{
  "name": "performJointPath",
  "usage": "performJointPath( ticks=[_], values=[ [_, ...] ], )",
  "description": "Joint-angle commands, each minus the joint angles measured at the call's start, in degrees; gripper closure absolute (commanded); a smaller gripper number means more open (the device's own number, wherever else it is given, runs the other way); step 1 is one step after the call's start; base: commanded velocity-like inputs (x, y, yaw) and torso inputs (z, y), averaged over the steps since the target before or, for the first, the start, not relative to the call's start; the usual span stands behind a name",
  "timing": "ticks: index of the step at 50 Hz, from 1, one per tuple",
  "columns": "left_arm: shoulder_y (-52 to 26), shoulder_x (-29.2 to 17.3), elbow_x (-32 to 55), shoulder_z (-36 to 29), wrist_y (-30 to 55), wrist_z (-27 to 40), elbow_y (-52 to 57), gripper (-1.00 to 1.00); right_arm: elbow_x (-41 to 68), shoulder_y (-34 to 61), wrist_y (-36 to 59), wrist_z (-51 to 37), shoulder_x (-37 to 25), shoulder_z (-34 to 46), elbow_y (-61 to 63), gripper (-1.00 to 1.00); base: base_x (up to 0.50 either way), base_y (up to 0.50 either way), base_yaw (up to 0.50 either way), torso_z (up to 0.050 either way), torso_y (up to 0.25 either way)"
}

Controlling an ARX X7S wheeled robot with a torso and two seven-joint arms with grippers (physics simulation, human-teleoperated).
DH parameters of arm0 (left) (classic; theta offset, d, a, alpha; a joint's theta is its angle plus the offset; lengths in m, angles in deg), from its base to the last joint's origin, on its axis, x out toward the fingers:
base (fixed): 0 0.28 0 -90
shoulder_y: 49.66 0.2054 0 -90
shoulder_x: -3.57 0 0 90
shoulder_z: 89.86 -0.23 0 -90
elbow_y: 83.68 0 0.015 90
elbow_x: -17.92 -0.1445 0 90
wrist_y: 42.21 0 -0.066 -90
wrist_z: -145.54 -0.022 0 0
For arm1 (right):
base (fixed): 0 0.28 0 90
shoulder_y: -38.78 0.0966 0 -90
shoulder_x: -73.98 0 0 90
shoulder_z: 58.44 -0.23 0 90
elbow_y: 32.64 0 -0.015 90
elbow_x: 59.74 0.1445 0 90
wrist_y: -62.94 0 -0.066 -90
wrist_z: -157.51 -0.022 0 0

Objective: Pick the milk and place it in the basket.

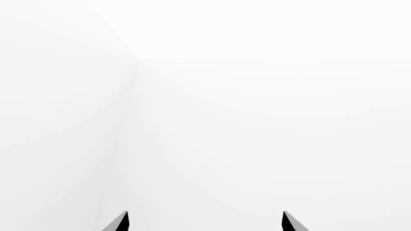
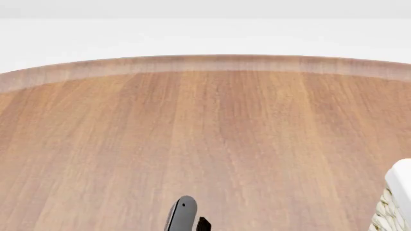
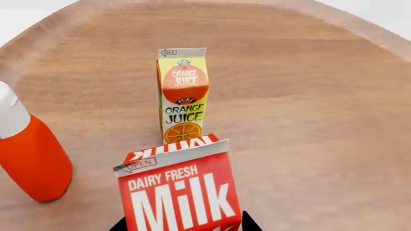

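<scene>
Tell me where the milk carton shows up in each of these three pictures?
Left wrist view: not in it, only white surroundings.
Head view: not in it; just bare table, a basket corner and part of the black gripper.
Right wrist view: the milk fills the lower middle, close to the camera.
Shared landmark: the wooden table, seen in the head and right wrist views.

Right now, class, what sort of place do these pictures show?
Probably a simulated kitchen or dining tabletop: a round brown wooden table holds a red gable-top milk carton, a yellow orange-juice carton and a cream woven wicker basket.
</scene>
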Motion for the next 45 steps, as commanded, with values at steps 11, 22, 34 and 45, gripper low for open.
performJointPath(
  ticks=[11, 22, 34, 45],
  values=[
    [0.19, -0.4, 0.32, -0.1, -0.21, 0.38, 0.04, -1.0, 9.47, 14.52, 11.02, -1.92, -6.69, -10.89, 13.45, 1.0, 0.0, 0.0, 0.0, 0.0, 0.001],
    [0.25, -0.55, 0.14, -0.48, -0.36, 0.45, 0.04, -1.0, 12.21, 21.74, 15.24, -2.53, -7.9, -15.37, 12.31, 1.0, 0.0, 0.0, 0.0, 0.0, 0.001],
    [0.18, -0.49, -0.36, -1.28, -0.65, 0.41, -0.23, -1.0, 15.12, 28.87, 20.36, -4.16, -12.77, -21.2, 13.08, 1.0, 0.0, 0.0, 0.0, 0.0, 0.001],
    [0.32, -0.65, -0.3, -1.26, -0.82, 0.56, -0.19, -1.0, 19.68, 34.24, 26.42, -5.22, -18.66, -26.42, 15.24, 1.0, 0.0, 0.0, 0.0, 0.0, 0.002]
  ],
)
